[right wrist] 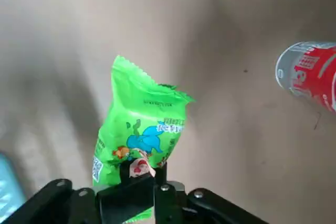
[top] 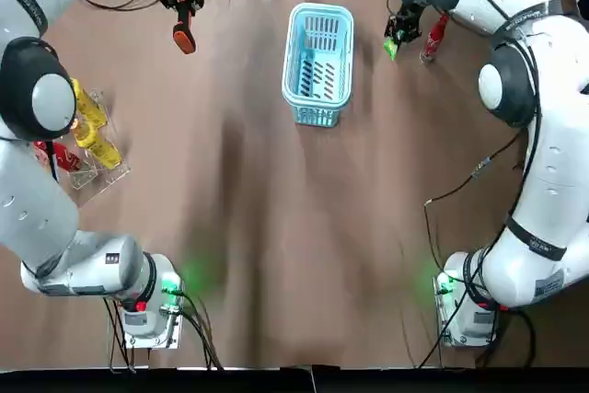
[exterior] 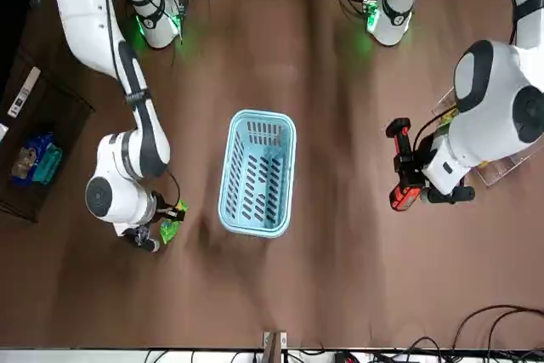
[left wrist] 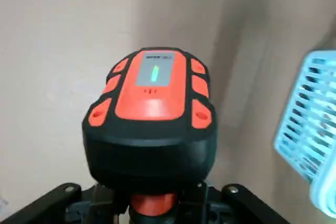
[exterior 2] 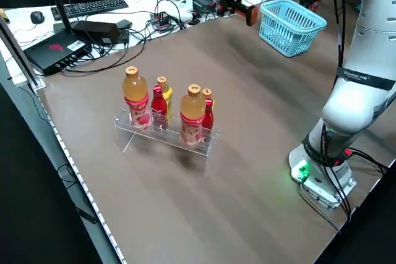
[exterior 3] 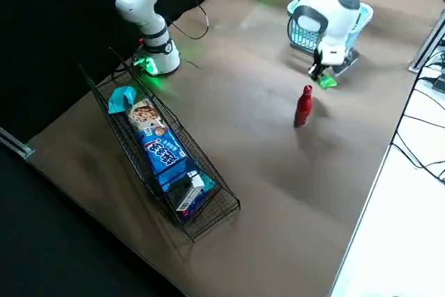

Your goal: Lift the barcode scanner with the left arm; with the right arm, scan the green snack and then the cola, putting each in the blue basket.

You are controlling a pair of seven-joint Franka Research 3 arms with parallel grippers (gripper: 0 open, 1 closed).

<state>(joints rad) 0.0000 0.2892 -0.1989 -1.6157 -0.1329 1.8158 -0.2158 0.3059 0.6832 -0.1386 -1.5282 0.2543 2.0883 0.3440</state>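
Asker: Snack first. Where is the green snack [right wrist: 142,135] sitting?
Helper: It is hanging in the right gripper [right wrist: 140,176], close over the table at the far right. The two fingers are squeezing one end of the bag. It is looking light, soft and crinkly, so I am thinking the flat sealed end is the best place to hold. Squeezing the puffy middle could be crushing what is inside.
Asker: Is anything written on it?
Helper: A cartoon picture and tiny print are showing, but I am not managing to read them.
Asker: And the cola [right wrist: 310,77]?
Helper: It is standing upright on the table just beside the snack. It is a red bottle, probably heavier, hard and smooth, so I am guessing that gripping round its middle is safest. White letters are showing on the red label, only in part.
Asker: What is waiting farther off?
Helper: The blue basket [top: 320,9] is sitting in the middle with nothing in it yet. Far across on the left, the left gripper [left wrist: 152,201] is clamping the barcode scanner [left wrist: 152,103] by its handle, up in the air. It is looking chunky and stiff. A green light is glowing on its orange top, and the print there is too small to read.
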